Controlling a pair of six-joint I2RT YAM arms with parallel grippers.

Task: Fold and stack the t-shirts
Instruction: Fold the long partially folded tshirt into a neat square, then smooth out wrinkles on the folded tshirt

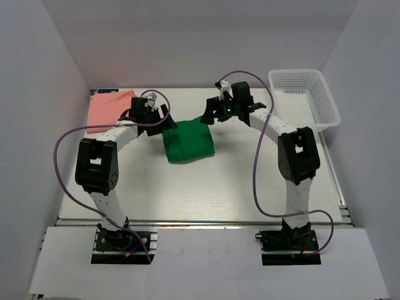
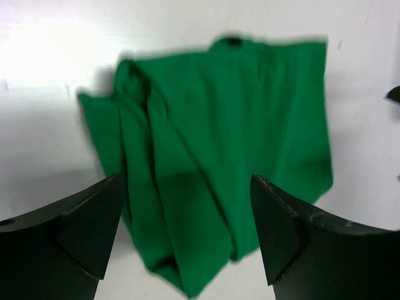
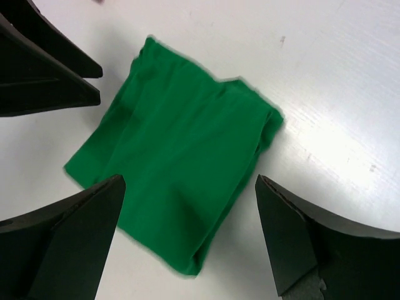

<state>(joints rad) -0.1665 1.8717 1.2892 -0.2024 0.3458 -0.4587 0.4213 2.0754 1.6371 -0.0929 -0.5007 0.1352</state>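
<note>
The emerald green t-shirt (image 1: pixel 187 142) lies folded into a rough square on the middle of the table. It also shows in the left wrist view (image 2: pixel 219 144) and in the right wrist view (image 3: pixel 181 169). The salmon pink t-shirt (image 1: pixel 107 111) lies folded flat at the back left. My left gripper (image 1: pixel 164 117) hovers open over the green shirt's far left corner, empty (image 2: pixel 187 181). My right gripper (image 1: pixel 209 113) hovers open over its far right corner, empty (image 3: pixel 189 181). The left gripper's fingers (image 3: pixel 44 62) show at the top left of the right wrist view.
A white mesh basket (image 1: pixel 328 100) stands at the back right corner. White walls close in the table on the left, back and right. Purple cables loop off both arms.
</note>
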